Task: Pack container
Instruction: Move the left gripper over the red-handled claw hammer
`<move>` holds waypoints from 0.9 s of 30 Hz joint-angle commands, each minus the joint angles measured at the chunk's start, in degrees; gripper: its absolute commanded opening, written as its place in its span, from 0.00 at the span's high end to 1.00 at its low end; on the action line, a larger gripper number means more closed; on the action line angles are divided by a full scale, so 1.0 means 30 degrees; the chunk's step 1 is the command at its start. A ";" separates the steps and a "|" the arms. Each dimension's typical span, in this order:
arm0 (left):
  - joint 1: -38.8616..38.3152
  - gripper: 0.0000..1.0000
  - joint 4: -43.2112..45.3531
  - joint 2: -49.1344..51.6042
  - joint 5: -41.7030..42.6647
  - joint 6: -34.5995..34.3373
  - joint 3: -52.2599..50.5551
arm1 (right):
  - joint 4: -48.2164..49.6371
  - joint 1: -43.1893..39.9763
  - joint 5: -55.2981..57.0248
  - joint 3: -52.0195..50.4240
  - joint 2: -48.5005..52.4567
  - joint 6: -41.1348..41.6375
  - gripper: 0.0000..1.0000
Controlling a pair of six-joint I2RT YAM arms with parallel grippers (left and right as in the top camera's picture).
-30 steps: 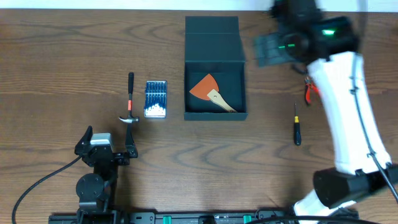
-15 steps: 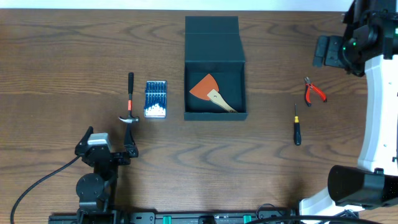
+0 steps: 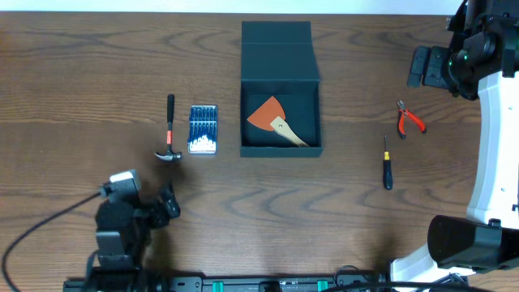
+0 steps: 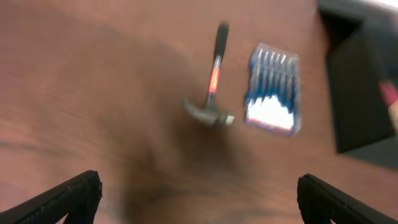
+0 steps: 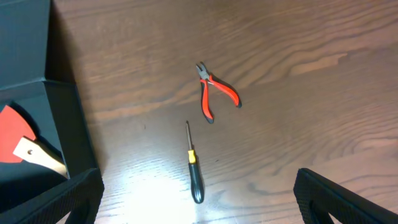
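The container [image 3: 281,144], a dark teal-black box, stands at the table's middle with its flap lid [image 3: 276,47] open toward the back. An orange scraper with a wooden handle [image 3: 272,118] lies inside. My left gripper [image 3: 169,203] is open and empty near the front left, short of a hammer [image 4: 211,87] and a blue bit case [image 4: 273,90]; its wrist view is blurred, with the container [image 4: 357,93] at the right edge. My right gripper [image 3: 423,66] hangs open and empty high at the far right, above red-handled pliers [image 5: 214,94] and a screwdriver [image 5: 194,168].
The hammer [image 3: 169,130] and the blue case [image 3: 203,130] lie left of the container. The pliers [image 3: 408,118] and the screwdriver [image 3: 387,162] lie to its right. The container's wall [image 5: 68,118] fills the left of the right wrist view.
My right arm swung from beside the container's lid out to the far right and then held still. My left gripper has only just begun to move.
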 commanded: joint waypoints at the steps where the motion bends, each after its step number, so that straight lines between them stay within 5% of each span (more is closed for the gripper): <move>1: 0.0102 0.02 -0.0546 0.2368 -0.0240 -0.0248 0.2747 | -0.0029 -0.0066 -0.0124 0.0160 -0.0168 0.0219 0.01; 14: 0.0102 0.02 -0.7606 1.4681 0.0357 -0.0036 1.1132 | -0.0029 -0.0044 -0.0117 0.0160 -0.0168 0.0211 0.01; 27: 0.0102 0.02 -0.6557 1.9919 0.2484 0.2900 1.2429 | -0.0029 -0.0044 -0.0117 0.0160 -0.0168 0.0211 0.01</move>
